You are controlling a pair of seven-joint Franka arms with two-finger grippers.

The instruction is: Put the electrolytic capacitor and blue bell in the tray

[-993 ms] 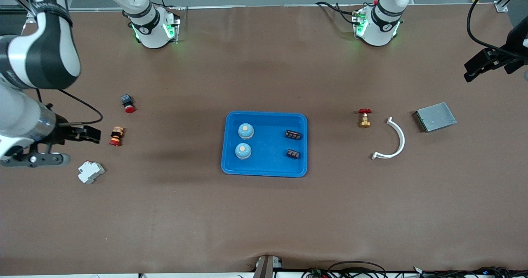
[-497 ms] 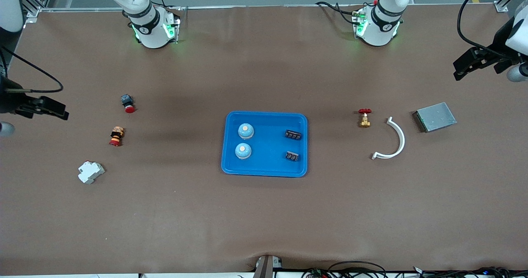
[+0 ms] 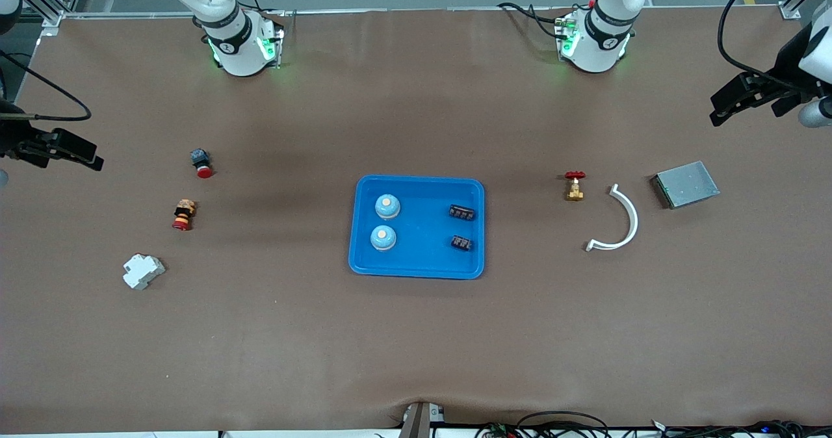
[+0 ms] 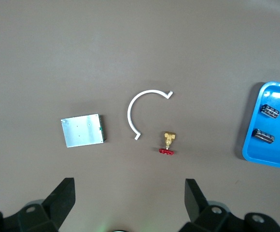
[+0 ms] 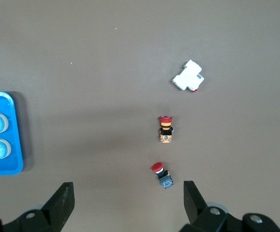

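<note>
- Since a second ago the right arm has drawn back high toward its end of the desk; the right tool [image 3: 65, 151] has left the red-capped pushbuttons [image 3: 183, 214].
- Left tool [image 3: 738, 100] hangs above the grey metal box [image 3: 686, 184], fingers [image 4: 63, 195] spread, empty.
- Right tool's fingers [image 5: 63, 198] are spread too.
- Tray [image 3: 416, 270] sits mid-desk, holding two blue bells [image 3: 387, 206] and two capacitors [image 3: 461, 212].

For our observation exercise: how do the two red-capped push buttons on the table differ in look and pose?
The button farther from the front camera has a blue-grey body; the nearer button has an orange-and-black banded one. In the right wrist view, the first lies aslant and the second lies straight. Both are small, red-capped, on their sides, at the right arm's end.
</note>
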